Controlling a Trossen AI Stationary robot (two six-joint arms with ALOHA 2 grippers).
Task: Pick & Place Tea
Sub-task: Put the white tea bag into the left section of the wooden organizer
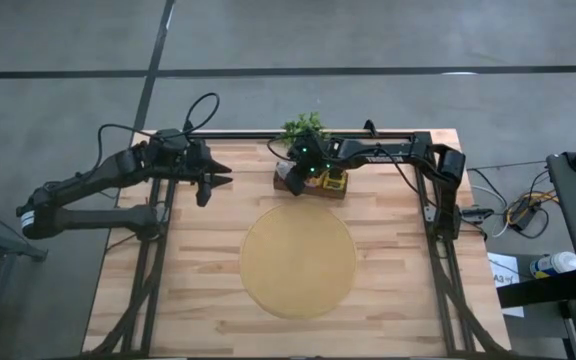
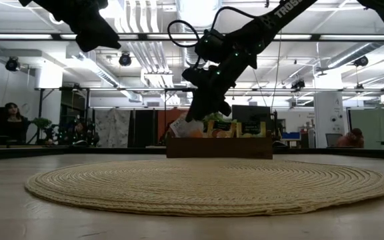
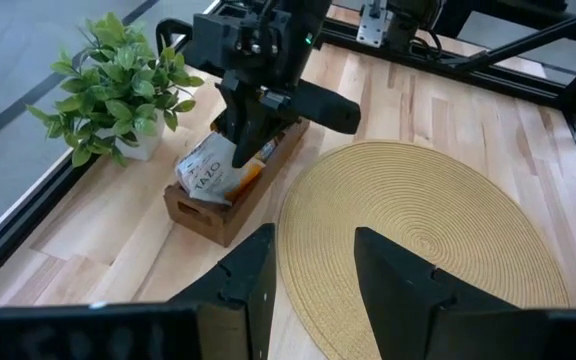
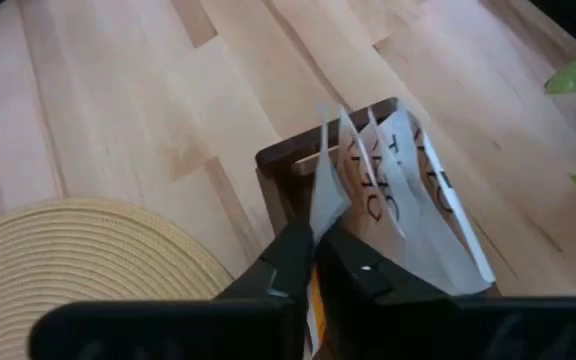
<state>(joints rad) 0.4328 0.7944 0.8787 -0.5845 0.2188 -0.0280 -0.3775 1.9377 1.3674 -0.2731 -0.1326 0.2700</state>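
Mat [image 1: 299, 262], round and woven, lies bare at six o'clock, ready to receive tea. Beyond it, at twelve, the right gripper [image 4: 315, 236] dips into the wooden box [image 3: 230, 192], fingers clamped on one pale tea packet [image 4: 326, 178]. At nine, the left gripper [image 3: 312, 268] waits, fingers apart.

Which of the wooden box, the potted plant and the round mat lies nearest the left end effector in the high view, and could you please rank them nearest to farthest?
Measured from the left end effector, which hangs over the table's back left:
1. Wooden box: to its right, at the back edge.
2. Potted plant: beyond the box's left end; close to the box in rank.
3. Round mat: at the table's centre, towards the front.
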